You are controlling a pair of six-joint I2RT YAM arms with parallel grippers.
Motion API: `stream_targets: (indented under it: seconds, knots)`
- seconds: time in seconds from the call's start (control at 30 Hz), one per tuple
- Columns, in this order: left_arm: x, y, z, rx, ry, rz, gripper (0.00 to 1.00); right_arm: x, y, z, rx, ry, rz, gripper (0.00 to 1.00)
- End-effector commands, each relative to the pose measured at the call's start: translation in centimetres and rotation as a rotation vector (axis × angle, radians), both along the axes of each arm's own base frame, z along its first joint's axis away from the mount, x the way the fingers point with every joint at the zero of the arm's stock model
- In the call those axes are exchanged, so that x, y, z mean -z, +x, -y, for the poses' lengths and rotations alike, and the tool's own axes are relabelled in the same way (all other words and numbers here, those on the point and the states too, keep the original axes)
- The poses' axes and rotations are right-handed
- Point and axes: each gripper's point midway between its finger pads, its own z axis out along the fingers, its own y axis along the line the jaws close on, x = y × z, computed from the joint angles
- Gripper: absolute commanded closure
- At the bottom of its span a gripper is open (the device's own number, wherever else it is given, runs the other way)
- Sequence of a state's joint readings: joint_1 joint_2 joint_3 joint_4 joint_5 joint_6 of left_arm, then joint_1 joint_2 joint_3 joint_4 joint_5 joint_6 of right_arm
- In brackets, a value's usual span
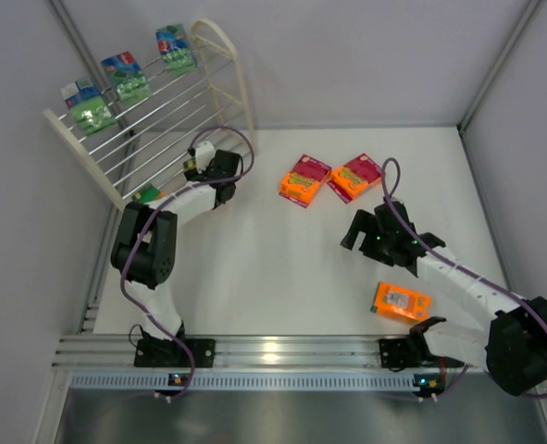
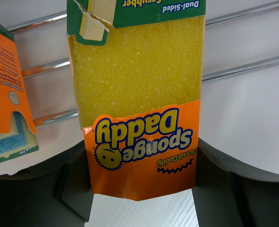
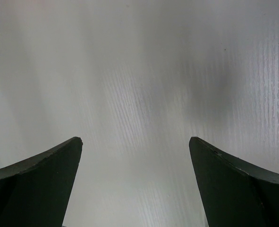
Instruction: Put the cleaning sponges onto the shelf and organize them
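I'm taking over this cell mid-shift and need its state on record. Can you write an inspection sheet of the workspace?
Surface: white table.
Job's things: shelf holds three green sponge packs on its upper rods; two orange-magenta packs and one orange pack lie on the table; another orange pack sits at the lower rods.
Clutter: nothing seen.
Grippers: left gripper shut on a Sponge Daddy pack at the shelf; right gripper open, empty, over the table.
Cables: purple cable loops along each arm.
Surroundings: pale walls; aluminium rail at the near edge.
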State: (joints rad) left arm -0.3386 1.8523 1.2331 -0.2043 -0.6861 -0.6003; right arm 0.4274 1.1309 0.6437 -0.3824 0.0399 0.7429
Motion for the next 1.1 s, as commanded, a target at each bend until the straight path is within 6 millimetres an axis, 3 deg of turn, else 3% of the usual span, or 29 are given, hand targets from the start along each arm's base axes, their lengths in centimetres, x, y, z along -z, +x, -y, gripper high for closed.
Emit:
stream_targets:
  seconds: [0.0,0.37,0.9,1.07]
  knots:
    - [-1.7,1.8,-0.3,-0.069,-0.011,0.08,0.41,-2.4,1.8,-0.5,-0.007,0.026,0.075,0.01]
    - [-0.7,2.6,-2.8,-0.16,-0.059,0.092,0.41,-2.2,1.3,-0.2,0.006,0.028,0.076,0.01]
    - [0.8,3.5,-4.2,-0.179,-0.086,0.066,0.39,-2.1,1.4,-0.3,0.01,0.033,0.071,0.01]
    - [0.9,3.7,-4.0,-0.164,-0.1,0.06,0.33,-2.3,1.5,-0.3,0.009,0.037,0.077,0.01]
